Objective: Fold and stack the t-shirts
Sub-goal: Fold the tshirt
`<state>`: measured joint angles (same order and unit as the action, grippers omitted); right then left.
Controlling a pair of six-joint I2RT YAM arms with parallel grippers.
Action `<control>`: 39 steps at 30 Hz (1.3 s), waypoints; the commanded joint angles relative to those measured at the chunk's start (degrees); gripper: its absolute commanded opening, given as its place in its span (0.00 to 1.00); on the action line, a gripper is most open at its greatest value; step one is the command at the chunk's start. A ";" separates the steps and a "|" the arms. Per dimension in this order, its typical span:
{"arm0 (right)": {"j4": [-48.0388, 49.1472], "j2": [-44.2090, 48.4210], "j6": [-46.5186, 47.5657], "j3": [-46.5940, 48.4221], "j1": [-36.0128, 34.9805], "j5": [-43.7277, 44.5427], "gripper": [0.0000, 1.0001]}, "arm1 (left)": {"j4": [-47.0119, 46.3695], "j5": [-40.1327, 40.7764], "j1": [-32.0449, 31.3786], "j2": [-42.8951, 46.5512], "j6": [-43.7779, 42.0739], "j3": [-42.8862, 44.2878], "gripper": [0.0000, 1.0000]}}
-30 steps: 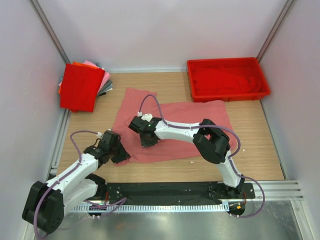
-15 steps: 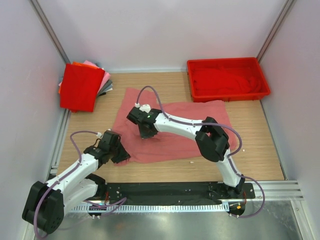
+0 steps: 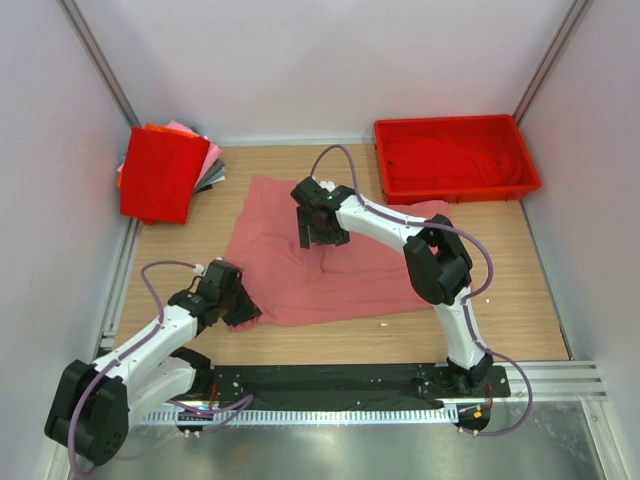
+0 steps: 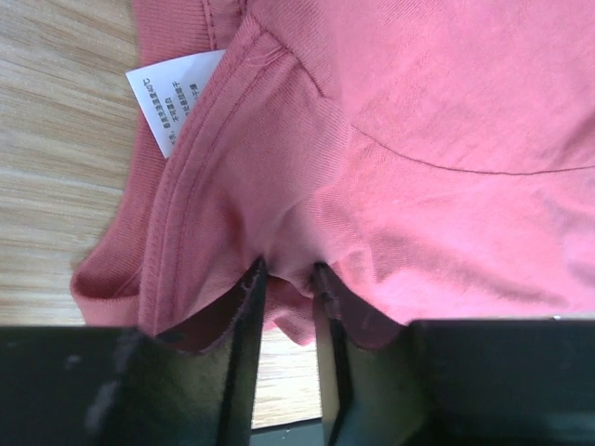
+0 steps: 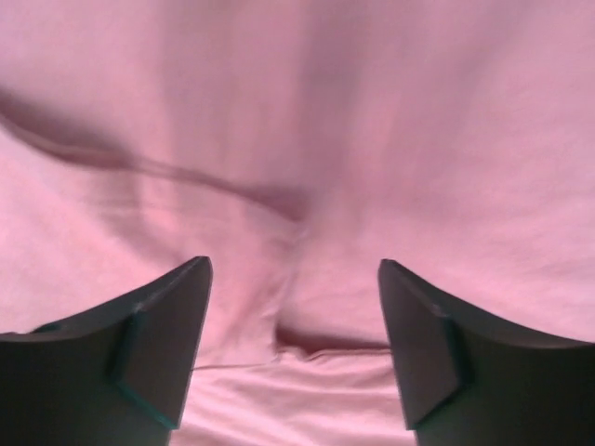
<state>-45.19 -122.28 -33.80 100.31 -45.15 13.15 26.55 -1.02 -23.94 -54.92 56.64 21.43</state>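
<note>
Across the middle of the wooden tabletop (image 3: pixel 520 290), a dusty salmon-pink cloth t-shirt (image 3: pixel 340 280) is being worked, its near left hem lying at the slightly open left pincer (image 4: pixel 288 269). The right pincer (image 5: pixel 293 269) is being held wide open over the far part of the cloth, gripping nothing. Soft, light and limp, the fabric is being judged likely to sag and wrinkle; hems and corners are being favoured as holds.

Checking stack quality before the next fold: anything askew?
The folded stack at the far-left corner is fanned: pink, orange and grey edges poke out at differing angles from under the tilted red top shirt.
</note>
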 commanded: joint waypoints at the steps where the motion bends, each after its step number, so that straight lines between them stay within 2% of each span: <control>1: 1.07 2.21 2.60 0.85 1.64 -0.58 0.85 | 7.11 3.74 -0.49 -0.64 -0.14 0.19 0.31; 5: 1.42 8.62 4.97 -2.83 2.78 2.40 0.88 | 8.96 2.77 -2.15 1.91 2.06 2.91 0.55; 9: 4.04 20.74 4.62 -13.01 6.37 3.38 0.88 | 15.63 4.70 -3.74 3.06 1.72 11.16 0.63; 10: 4.75 26.42 4.45 -18.34 7.43 2.85 0.88 | 16.60 6.10 -3.74 3.06 1.11 14.66 0.64; 12: 6.68 31.99 3.49 -24.17 11.56 0.66 0.88 | 17.22 7.16 -3.74 2.45 -1.09 17.49 0.70; 13: 7.22 38.02 3.48 -30.03 13.14 -0.04 0.88 | 16.88 7.78 -3.74 1.05 -1.70 19.51 0.71; 17: 9.07 50.69 3.57 -44.04 20.16 -3.47 0.88 | 11.98 6.04 -3.83 -5.10 -3.90 21.20 0.73; 20: 9.24 55.29 2.78 -51.25 22.90 -4.97 0.88 | 6.96 4.19 -3.83 -10.62 -3.99 19.01 0.76; 24: 11.08 54.00 2.08 -56.45 24.23 -7.87 0.88 | -0.34 1.46 -3.83 -17.49 -3.38 16.37 0.76; 28: 12.14 51.35 -0.38 -58.82 24.23 -9.44 0.88 | -0.53 3.21 -3.65 -19.79 -2.94 13.64 0.76; 33: 17.32 51.35 -8.20 -65.92 23.88 -16.22 0.90 | 1.22 4.00 -2.25 -17.96 -3.38 10.48 0.75; 39: 17.86 53.02 -13.73 -71.21 20.01 -14.73 0.93 | 4.91 2.78 1.62 -11.54 -3.04 6.53 0.76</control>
<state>-27.31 -69.25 -41.85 32.73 -23.44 0.25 26.22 0.45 -23.92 -68.12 53.84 31.64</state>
